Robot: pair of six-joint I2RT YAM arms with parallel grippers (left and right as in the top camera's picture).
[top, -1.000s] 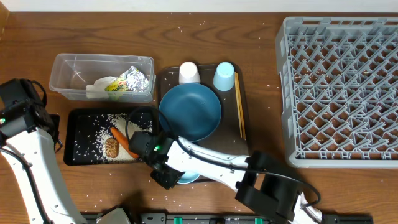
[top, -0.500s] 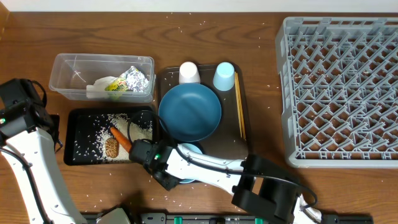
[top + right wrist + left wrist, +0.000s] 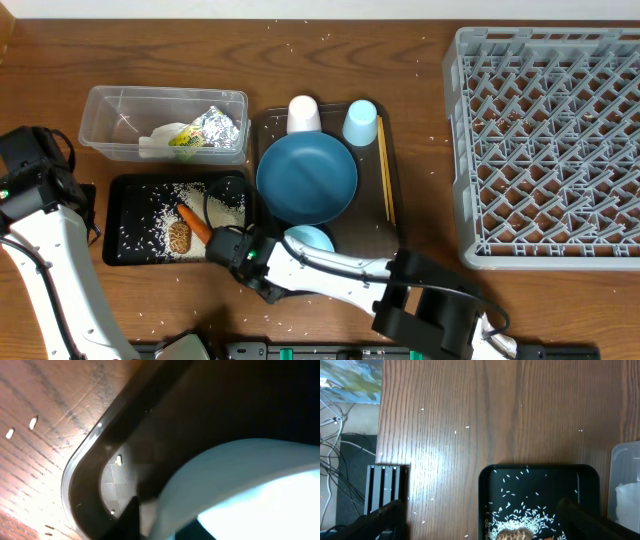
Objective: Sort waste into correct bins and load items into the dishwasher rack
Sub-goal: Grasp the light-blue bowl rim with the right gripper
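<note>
The right gripper is down at the near left corner of the brown serving tray. Its wrist view shows the jaws pinched on the rim of the light blue bowl, which sits at the tray's front edge, just below the dark blue plate. Behind the plate stand a white cup and a light blue cup, mouths down, with the wooden chopsticks lying along the tray's right side. The left gripper hangs over the left end of the black tray with its jaws wide apart and nothing between them. That tray holds scattered white rice, the orange carrot and a small brown lump. Behind it, the clear container holds crumpled foil, a green-yellow wrapper whose print is too small to read, and a white napkin. The grey dishwasher rack stands well apart at the right of the wooden surface, which is dotted with stray grains.
</note>
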